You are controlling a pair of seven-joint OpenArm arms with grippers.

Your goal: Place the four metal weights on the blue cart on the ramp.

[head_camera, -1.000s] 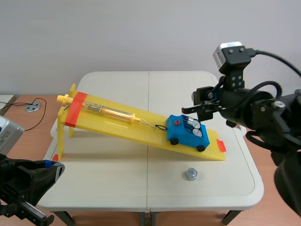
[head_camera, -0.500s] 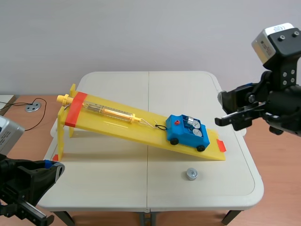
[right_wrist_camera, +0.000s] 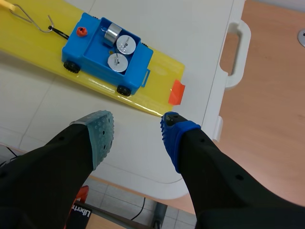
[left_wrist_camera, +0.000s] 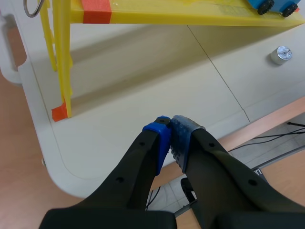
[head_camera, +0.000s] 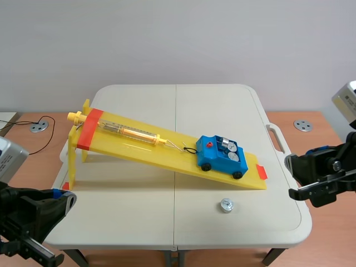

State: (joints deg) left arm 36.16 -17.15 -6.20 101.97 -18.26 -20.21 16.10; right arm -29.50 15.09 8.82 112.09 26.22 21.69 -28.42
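The blue cart (head_camera: pixel 222 157) (right_wrist_camera: pixel 107 55) rests low on the yellow ramp (head_camera: pixel 156 146) (right_wrist_camera: pixel 157 81) and holds three metal weights (right_wrist_camera: pixel 119 45), one lying on its side. A fourth metal weight (head_camera: pixel 226 205) (left_wrist_camera: pixel 280 54) stands on the white table in front of the ramp's low end. My right gripper (head_camera: pixel 309 183) (right_wrist_camera: pixel 136 133) is open off the table's right edge, above it, with nothing between its fingers. My left gripper (head_camera: pixel 61 203) (left_wrist_camera: pixel 169 138) is shut on nothing near the table's front left corner.
A spring scale (head_camera: pixel 125 131) lies along the ramp, hooked to the cart by a wire. The ramp's high end stands on yellow legs (left_wrist_camera: pixel 61 57) at the left. The white table (head_camera: pixel 139 211) has a handle (right_wrist_camera: pixel 237 52) on its right side.
My right arm has pulled back from beside the cart to the right and toward the front, past the table's right edge. The left arm, cart and loose weight have not moved.
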